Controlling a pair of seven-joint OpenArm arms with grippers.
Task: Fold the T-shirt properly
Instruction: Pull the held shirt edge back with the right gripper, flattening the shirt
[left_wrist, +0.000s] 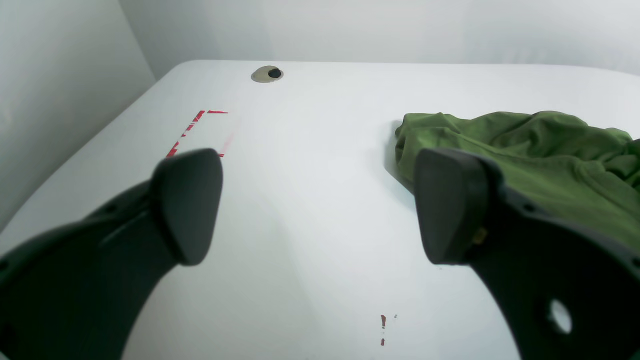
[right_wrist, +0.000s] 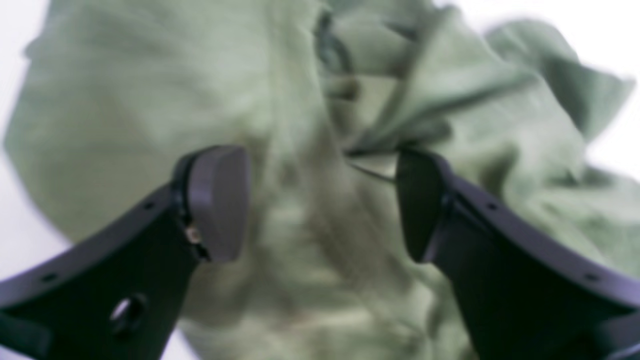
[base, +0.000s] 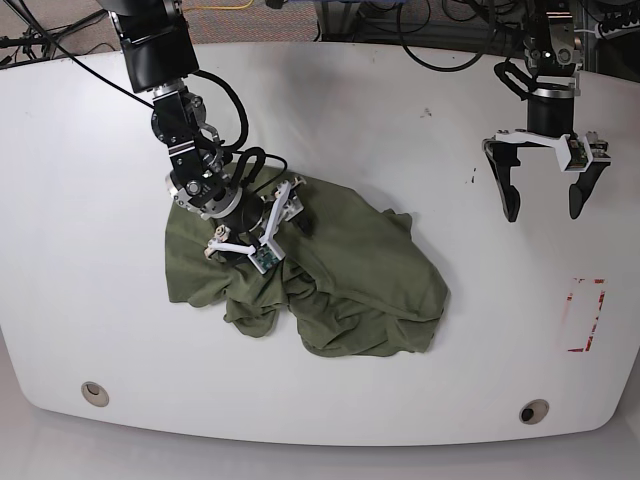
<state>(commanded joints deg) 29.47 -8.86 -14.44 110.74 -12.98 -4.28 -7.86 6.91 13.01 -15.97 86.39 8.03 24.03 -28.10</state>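
My right pincer (right_wrist: 320, 205) hangs wide open over the T-shirt (base: 340, 275) — a crumpled heap on the white table (base: 400, 120). My left pincer (left_wrist: 320, 205) is open too — holding nothing.

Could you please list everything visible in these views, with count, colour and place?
T-shirt: one, olive green, crumpled in a heap left of centre on the table in the base view.
Table: one, white, fills the base view.
Tape marks: one rectangular outline, red, near the table's right edge in the base view.
Round holes: two, dark with grey rims, near the table's front corners.
Cables: several, black, along the far edge.
Right end effector: one, black fingers, open, down at the shirt.
Left end effector: one, black fingers, open, over bare table to the right of the shirt.
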